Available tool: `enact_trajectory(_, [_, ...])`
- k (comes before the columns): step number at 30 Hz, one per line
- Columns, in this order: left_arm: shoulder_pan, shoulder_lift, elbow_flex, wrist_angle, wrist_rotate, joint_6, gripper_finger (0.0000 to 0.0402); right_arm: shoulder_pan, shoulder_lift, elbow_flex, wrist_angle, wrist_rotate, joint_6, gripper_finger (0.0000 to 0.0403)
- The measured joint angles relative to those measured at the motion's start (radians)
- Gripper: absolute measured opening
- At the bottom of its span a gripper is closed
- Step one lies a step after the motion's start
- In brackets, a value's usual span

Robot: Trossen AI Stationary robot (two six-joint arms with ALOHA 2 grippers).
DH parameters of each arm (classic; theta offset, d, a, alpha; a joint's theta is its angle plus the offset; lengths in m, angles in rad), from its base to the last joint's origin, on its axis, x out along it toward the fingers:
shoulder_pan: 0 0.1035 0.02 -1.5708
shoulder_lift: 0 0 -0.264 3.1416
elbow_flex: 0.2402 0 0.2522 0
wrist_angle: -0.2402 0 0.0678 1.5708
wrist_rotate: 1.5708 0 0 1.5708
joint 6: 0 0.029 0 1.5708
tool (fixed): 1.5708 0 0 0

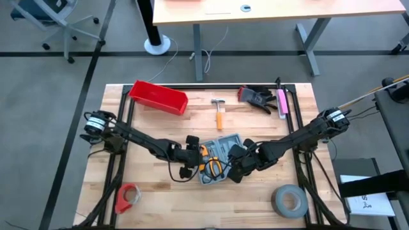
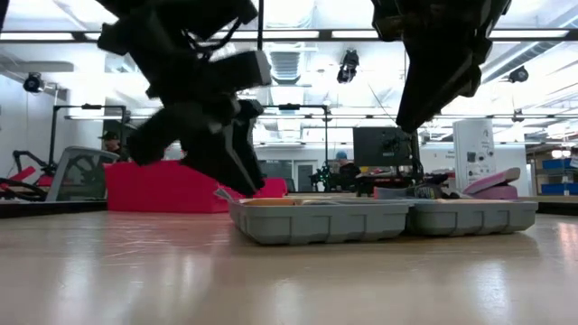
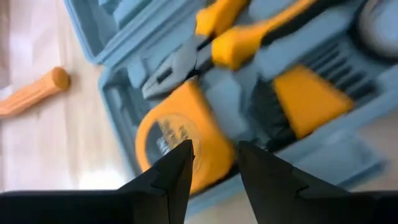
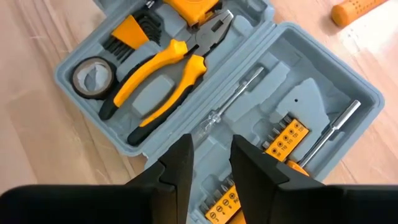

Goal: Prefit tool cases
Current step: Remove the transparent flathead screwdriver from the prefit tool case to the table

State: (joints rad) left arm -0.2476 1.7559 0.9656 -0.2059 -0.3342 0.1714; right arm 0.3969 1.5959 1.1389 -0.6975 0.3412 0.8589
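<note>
Both grippers' fingers point(image 3: 214, 168) hover parted over the open tool case point(image 1: 220, 160) mid-table.

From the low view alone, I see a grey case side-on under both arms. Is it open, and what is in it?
Observer: It lies open flat. In the right wrist view, the case holds yellow-handled pliers in one half.
Operator: What is the left gripper over?
Observer: The left gripper, fingers apart, hangs above a yellow tape measure seated near the case's edge.
Operator: And the right one?
Observer: The right gripper, fingers also apart and holding nothing, is over the other half, by the row of screwdriver bits.
</note>
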Motion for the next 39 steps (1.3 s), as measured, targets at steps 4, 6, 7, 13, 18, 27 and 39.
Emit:
enact_trajectory(4, [0.007,0.026,-0.009,0.015,-0.048,0.073,0.0135,0.000,0.000,0.000,0.000,0.000,-0.005,0.0078])
enact_trajectory(6, [0.016,0.035,-0.015,0.026,-0.051,0.099,0.0135,0.000,0.000,0.000,0.001,0.000,-0.007,0.0075])
enact_trajectory(7, [0.019,0.040,-0.018,0.034,-0.058,0.109,0.0135,0.000,0.000,0.000,0.000,0.000,-0.007,0.0074])
enact_trajectory(13, [0.028,0.046,-0.040,0.056,-0.121,0.210,0.0135,0.000,0.000,0.000,0.001,0.000,-0.014,0.0079])
enact_trajectory(18, [0.047,0.039,-0.043,0.049,-0.153,0.298,0.0135,0.000,0.000,0.000,0.001,0.000,-0.014,0.0088])
enact_trajectory(27, [0.049,-0.034,-0.020,0.027,-0.019,0.095,0.0135,-0.006,0.000,0.000,0.000,0.015,-0.069,0.0082])
enact_trajectory(39, [0.045,-0.036,0.006,0.008,0.155,-0.328,0.0135,-0.109,0.000,-0.048,0.025,-0.019,-0.244,0.0086])
